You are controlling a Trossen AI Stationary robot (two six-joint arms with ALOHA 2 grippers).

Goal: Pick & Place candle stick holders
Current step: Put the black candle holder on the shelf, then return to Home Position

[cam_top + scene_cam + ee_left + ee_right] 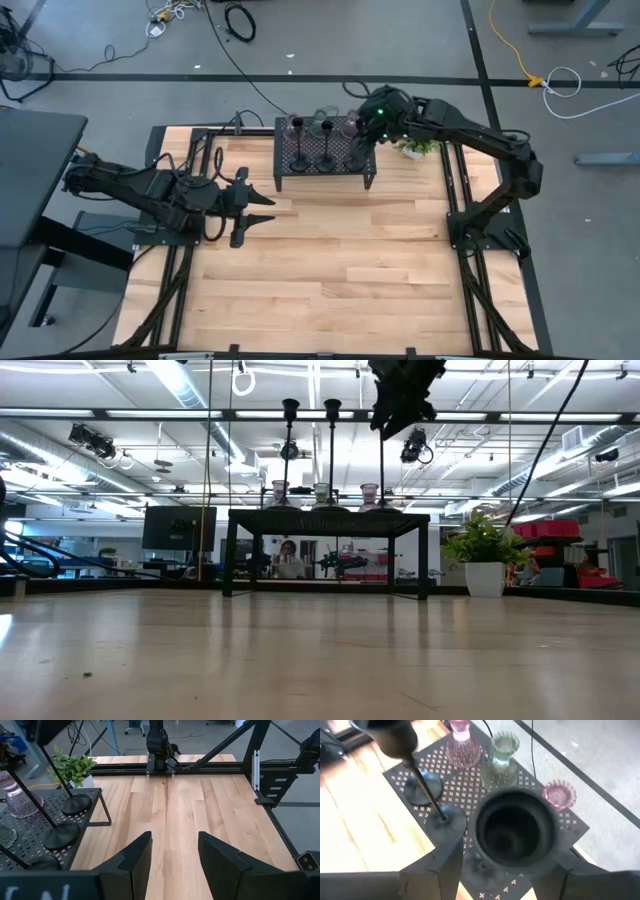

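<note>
The right gripper (pixel 502 857) hangs above the black mesh rack (pixel 325 165) at the table's (pixel 330 270) far edge, its fingers either side of a black candle stick holder's top cup (pixel 514 829) — gripping or merely around it, I cannot tell. Two more black stems (pixel 290 455) and three glass holders (pixel 322 495) stand on the rack. The left gripper (pixel 175 865) waits partly open over bare wood.

Bare table (pixel 330 260) lies open; the rack (pixel 325 175), stems (pixel 333 455) and plant (pixel 418 148) crowd the far edge.
</note>
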